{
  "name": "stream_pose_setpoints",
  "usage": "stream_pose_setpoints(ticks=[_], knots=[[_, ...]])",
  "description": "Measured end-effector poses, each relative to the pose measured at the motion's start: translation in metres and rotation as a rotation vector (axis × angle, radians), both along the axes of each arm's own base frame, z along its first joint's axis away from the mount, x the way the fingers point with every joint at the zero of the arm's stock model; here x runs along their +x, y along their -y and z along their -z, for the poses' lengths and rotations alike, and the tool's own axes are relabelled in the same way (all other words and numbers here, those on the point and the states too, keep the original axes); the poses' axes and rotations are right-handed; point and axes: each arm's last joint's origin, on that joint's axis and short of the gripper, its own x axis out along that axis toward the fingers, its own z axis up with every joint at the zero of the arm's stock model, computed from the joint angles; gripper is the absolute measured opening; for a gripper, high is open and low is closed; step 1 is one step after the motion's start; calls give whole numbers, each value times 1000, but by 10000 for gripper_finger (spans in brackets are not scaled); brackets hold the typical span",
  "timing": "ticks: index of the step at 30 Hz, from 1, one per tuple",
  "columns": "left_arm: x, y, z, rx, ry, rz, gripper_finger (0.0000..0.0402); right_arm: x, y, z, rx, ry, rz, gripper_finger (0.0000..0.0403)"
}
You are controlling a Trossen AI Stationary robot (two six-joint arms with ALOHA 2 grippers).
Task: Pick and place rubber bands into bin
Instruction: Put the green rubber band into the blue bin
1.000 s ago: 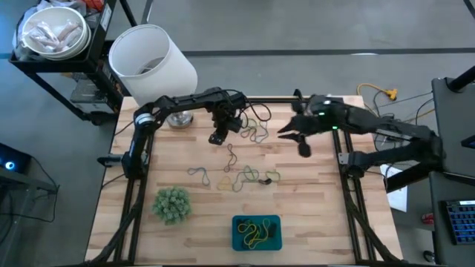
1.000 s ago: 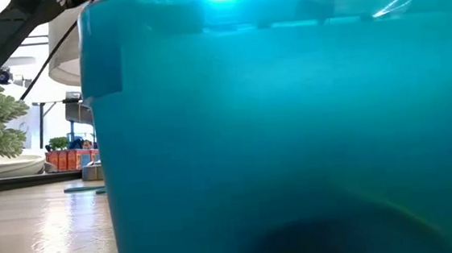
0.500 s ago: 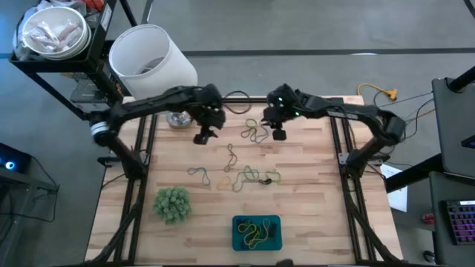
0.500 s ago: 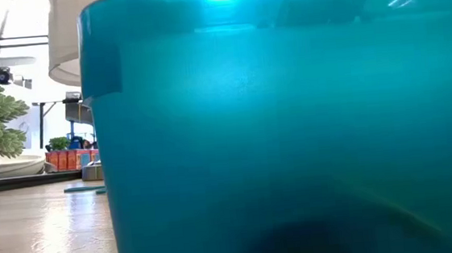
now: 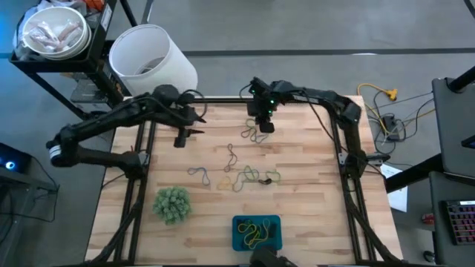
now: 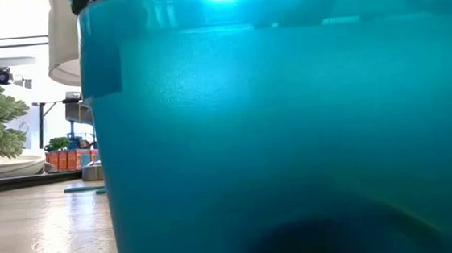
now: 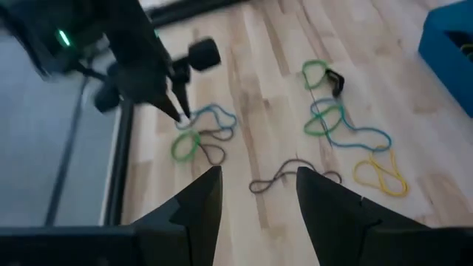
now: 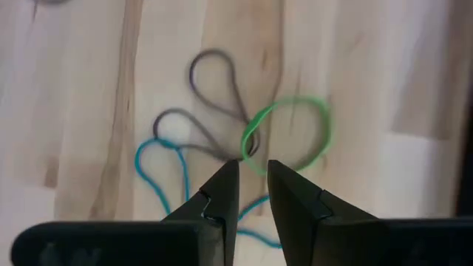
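Loose rubber bands lie flat on the wooden table: a far cluster of green, grey and blue loops (image 5: 256,134) (image 8: 288,137) and a middle spread (image 5: 249,176) (image 7: 344,125). The teal bin (image 5: 237,233) (image 6: 291,137) stands near the table's near edge with several bands in it. My right gripper (image 5: 264,124) (image 8: 253,177) points down over the far cluster, narrowly open, fingertips on either side of where the green and grey loops cross. My left gripper (image 5: 180,138) (image 7: 259,185) hangs open over bare wood to the left of the bands. My right gripper comes at the far cluster from above, pointing down. Its fingertips (image 8: 229,176) stand at the crossing of the green and grey loops (image 8: 245,154). I cannot tell whether they touch the bands, which lie flat on the table.
A potted green plant (image 5: 172,205) sits left of the bin. A big white cylindrical container (image 5: 152,58) stands off the table's far left corner, with a small metal dish (image 5: 178,119) beside it. Bare wood lies along the table's right side.
My left gripper has drawn back from the far cluster toward the table's left edge. My right gripper has swung from the table's right side leftward and toward the far edge, coming down over the far cluster. The bands lie as before.
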Motion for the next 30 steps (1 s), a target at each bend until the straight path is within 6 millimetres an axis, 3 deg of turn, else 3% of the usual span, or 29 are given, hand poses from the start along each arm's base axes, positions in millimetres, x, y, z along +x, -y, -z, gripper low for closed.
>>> stream_pose_setpoints(ticks=[6,12,19,30], knots=[[-16,8,1,0,42,-14,159,19,13,13,35,-48,24,68],[-20,10,7,0,44,-14,159,32,17,23,46,-80,53,68],[-20,10,6,0,52,-16,159,34,14,33,85,-210,99,68],[-18,9,7,-21,50,-28,159,33,1,30,135,-286,87,68]])
